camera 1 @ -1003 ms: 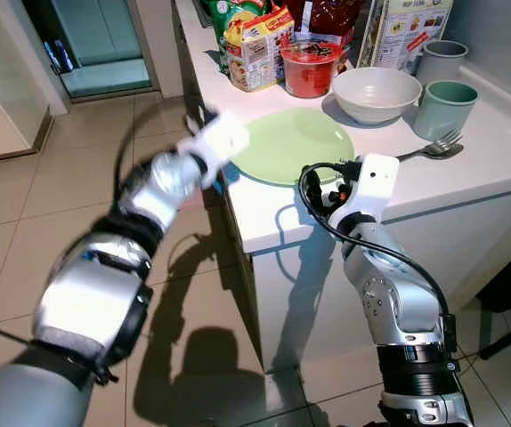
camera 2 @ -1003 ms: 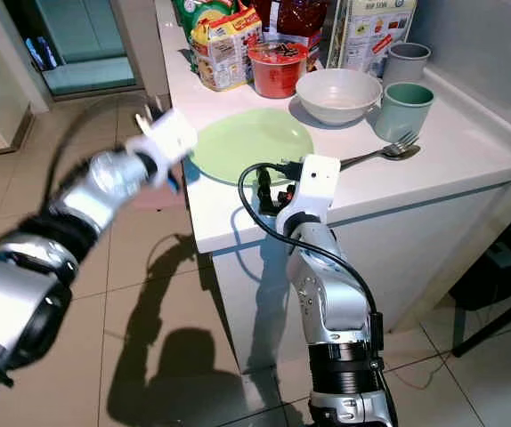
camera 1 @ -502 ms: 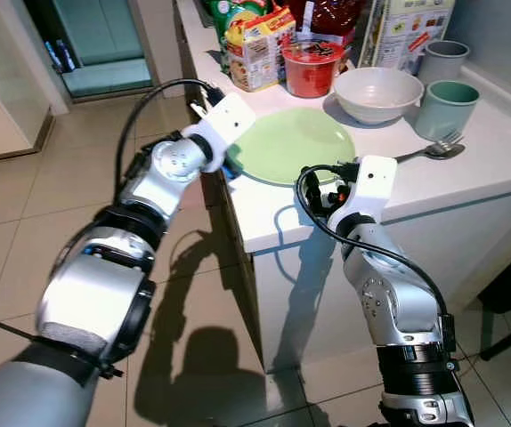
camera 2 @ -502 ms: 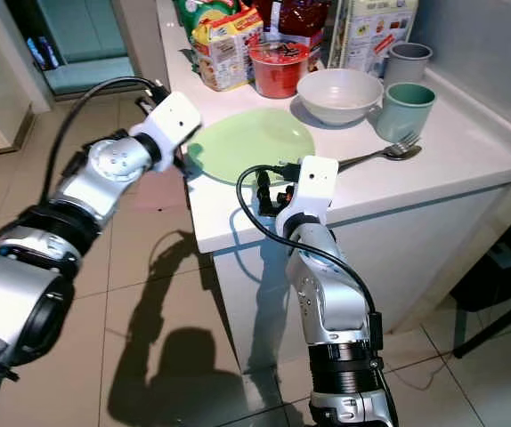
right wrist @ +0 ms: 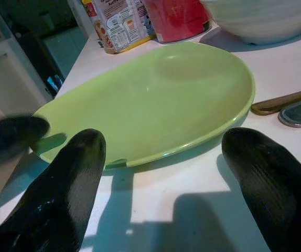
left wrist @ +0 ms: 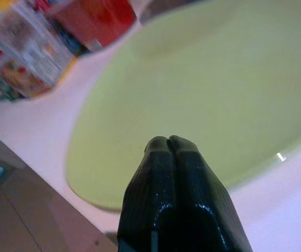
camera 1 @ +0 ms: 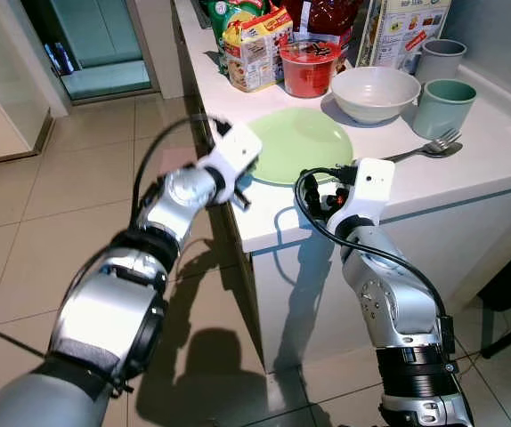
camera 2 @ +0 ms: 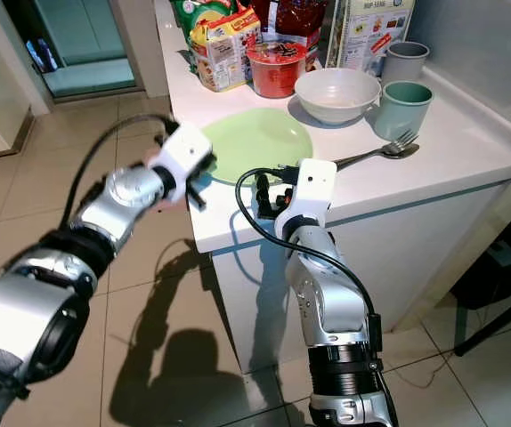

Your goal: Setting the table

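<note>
Left gripper, fingers pressed together and empty, at the near-left rim of the green plate lying flat on the tabletop. Right gripper, fingers spread wide, faces its near rim. Plate likely rigid, glazed, slippery, breakable; pinch the rim.

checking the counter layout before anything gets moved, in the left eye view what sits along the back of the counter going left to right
yellow snack packet → red plastic tub with a clear lid → white ceramic bowl → pale green mug. The grey cup stands behind the mug and overlaps it, so I leave it out.
</note>
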{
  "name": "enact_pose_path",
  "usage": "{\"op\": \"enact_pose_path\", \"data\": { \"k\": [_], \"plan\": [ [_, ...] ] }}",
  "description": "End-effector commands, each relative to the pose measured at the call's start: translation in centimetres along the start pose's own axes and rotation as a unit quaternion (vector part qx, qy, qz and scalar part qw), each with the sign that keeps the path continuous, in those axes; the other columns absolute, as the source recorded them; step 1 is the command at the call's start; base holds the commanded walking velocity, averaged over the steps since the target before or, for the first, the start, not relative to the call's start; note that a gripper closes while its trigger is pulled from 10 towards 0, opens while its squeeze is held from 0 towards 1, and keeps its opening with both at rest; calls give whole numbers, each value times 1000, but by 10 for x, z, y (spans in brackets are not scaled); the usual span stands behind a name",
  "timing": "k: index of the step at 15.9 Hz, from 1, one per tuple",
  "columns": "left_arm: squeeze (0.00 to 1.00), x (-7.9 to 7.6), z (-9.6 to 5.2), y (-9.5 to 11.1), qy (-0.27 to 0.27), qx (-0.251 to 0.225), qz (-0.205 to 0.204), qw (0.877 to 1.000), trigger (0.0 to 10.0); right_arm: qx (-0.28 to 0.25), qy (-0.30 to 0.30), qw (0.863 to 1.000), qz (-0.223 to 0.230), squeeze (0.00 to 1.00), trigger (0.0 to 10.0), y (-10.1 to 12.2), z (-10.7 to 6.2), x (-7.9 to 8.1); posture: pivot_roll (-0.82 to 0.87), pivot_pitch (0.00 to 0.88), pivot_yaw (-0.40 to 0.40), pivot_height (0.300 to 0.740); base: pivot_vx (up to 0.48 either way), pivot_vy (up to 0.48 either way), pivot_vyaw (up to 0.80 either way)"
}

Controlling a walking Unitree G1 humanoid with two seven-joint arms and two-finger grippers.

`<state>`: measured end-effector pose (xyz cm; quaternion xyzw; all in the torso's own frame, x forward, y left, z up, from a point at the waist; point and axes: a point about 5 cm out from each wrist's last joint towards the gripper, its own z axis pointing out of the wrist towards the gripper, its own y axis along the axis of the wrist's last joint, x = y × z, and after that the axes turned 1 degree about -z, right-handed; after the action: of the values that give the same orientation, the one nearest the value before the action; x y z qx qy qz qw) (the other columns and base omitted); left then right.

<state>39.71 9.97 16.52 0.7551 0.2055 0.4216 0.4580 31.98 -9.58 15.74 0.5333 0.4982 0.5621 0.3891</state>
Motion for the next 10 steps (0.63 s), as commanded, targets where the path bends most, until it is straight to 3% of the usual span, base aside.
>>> {"op": "enact_pose_path", "data": {
  "k": [1,3,5,10],
  "plan": [
    [0,-3,-1,-9,-1,17,-4,1000,10000,-3,-3,1000,-6,0,10000,-1,-2,0,-2,0,107,740,0,0,0],
    [0,-7,-1,-12,0,17,-29,999,10000,-2,-6,1000,-7,0,10000,-3,-3,-1,-4,0,109,740,0,0,0],
    [0,-9,-1,-14,6,5,-83,996,10000,0,-8,1000,-7,0,10000,-3,-3,-4,-6,0,107,740,0,0,0],
    [0,-12,-3,-27,22,27,-117,992,10000,4,-9,1000,-6,0,10000,-5,-3,-4,-3,0,109,740,0,0,0]
  ]
}}
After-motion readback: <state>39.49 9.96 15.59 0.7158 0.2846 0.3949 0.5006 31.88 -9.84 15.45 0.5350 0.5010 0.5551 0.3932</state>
